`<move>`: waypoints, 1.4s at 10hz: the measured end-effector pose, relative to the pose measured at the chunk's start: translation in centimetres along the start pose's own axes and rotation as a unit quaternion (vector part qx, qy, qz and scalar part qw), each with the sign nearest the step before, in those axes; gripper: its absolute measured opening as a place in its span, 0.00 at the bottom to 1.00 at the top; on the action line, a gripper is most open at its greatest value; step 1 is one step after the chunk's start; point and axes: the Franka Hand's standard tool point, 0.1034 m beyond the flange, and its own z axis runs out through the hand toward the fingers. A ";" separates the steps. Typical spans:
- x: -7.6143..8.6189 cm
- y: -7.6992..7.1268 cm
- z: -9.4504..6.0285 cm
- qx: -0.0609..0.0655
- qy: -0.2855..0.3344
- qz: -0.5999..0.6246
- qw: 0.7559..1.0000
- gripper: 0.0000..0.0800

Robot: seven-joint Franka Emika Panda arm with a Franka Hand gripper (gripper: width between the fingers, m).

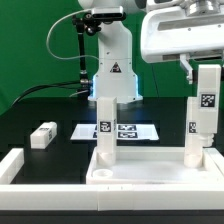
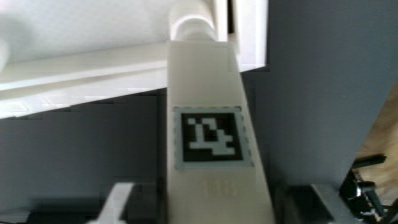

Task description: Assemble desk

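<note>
Wrist view: gripper (image 2: 231, 205) clamps an upright desk leg (image 2: 208, 90) (tag (image 2: 210, 137) facing camera) at the tabletop (image 1: 140, 172) corner.

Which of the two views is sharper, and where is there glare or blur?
Exterior view: fairly sharp and evenly lit, with only soft shadows; the white tabletop panel is bright, almost washed out. Wrist view: soft all over; the leg runs down the middle of the frame, its tag has blurred edges, and its far end glares white.
</note>
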 end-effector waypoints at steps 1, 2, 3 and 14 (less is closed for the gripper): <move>0.0 0.1 0.1 0.000 -0.001 0.000 1.000 0.36; 0.0 0.1 0.2 0.000 -0.001 -0.001 1.000 0.36; 0.2 -0.1 0.6 0.007 0.015 -0.026 1.000 0.36; -0.7 0.7 4.2 -0.008 0.023 -0.049 0.999 0.36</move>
